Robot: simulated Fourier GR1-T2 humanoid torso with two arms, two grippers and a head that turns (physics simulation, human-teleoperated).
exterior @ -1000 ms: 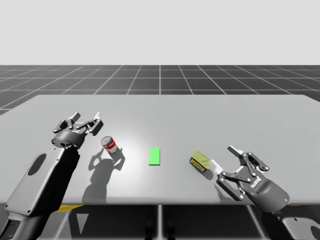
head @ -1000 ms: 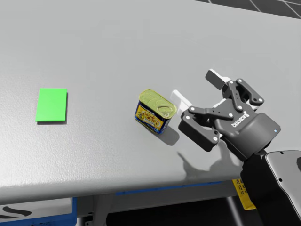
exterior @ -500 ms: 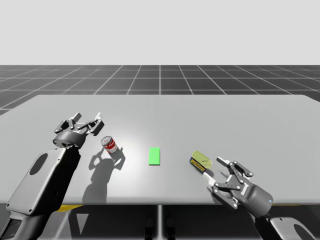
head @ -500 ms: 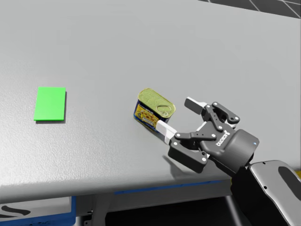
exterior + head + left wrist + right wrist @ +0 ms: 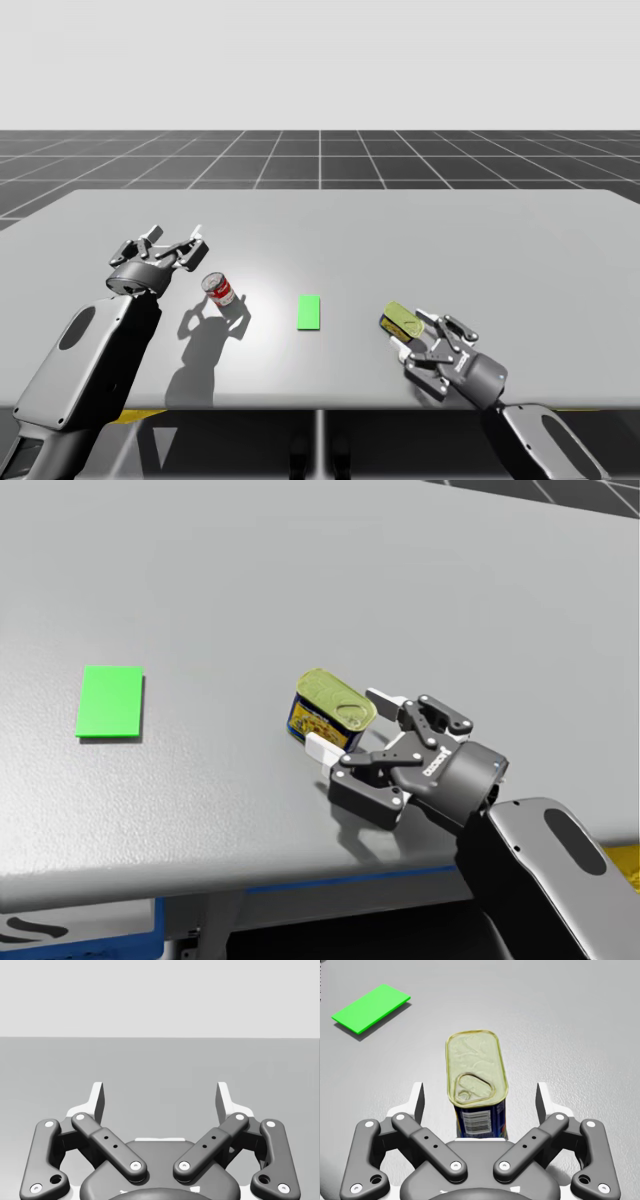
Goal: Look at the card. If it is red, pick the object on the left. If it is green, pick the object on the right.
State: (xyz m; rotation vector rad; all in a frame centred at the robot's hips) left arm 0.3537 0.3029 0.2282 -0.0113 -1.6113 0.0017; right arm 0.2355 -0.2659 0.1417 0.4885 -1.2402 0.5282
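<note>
A green card (image 5: pixel 309 312) (image 5: pixel 110 701) lies flat in the middle of the table. To its right stands a blue rectangular tin (image 5: pixel 400 322) (image 5: pixel 333 712) (image 5: pixel 476 1072) with a gold pull-tab lid. My right gripper (image 5: pixel 422 335) (image 5: pixel 350 722) (image 5: pixel 480 1100) is open around the tin. One finger stands on each side of it, and a gap shows on both sides in the right wrist view. A red can (image 5: pixel 219 289) stands left of the card. My left gripper (image 5: pixel 172 243) (image 5: pixel 160 1102) hangs open just left of and behind the red can, with nothing between its fingers.
The grey table (image 5: pixel 500 240) stretches wide behind the objects. Its front edge (image 5: pixel 300 875) runs close under my right wrist. Beyond the card (image 5: pixel 371 1008), ahead of the right gripper, lies bare tabletop.
My right gripper has moved left along the front edge and lowered to the tin, so its open fingers now straddle it. The left arm and both cans have not moved.
</note>
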